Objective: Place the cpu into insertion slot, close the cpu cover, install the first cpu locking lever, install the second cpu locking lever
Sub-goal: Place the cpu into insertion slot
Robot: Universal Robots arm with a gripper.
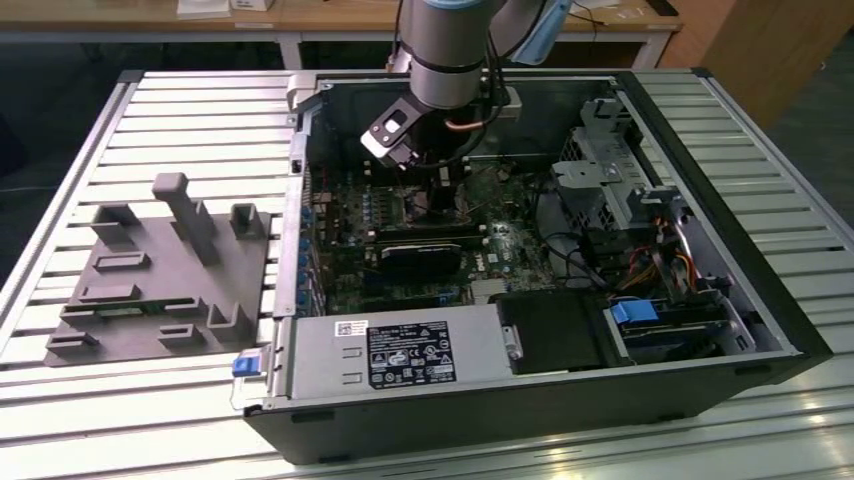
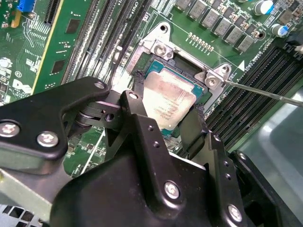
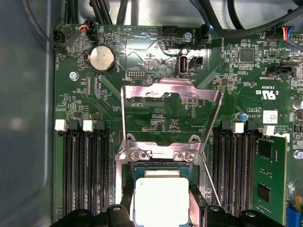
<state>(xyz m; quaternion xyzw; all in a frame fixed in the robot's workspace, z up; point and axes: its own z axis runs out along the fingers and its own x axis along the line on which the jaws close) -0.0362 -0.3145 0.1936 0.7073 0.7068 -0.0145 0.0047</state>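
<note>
A: Where is the small flat square cpu with the silvery metal top [image 2: 165, 101]?

B: It is gripped by two opposite edges between the black fingers [image 2: 142, 125] of the end effector [image 2: 168, 93], right at the square insertion slot with its silvery metal rim [image 2: 154, 66]. Whether it is fully seated cannot be told.

A: How should the arm handle this step?

B: Probably by keeping the chip level and square to the rim, coming straight down without pressing.

A: And the room around it?

B: The thin silvery windowed cpu cover [image 3: 170, 90] lies flipped back, off the slot. A thin wire lever [image 2: 265, 92] runs just beside one corner. Long black memory slots [image 3: 85, 175] flank both sides, so sideways clearance looks tight.
</note>
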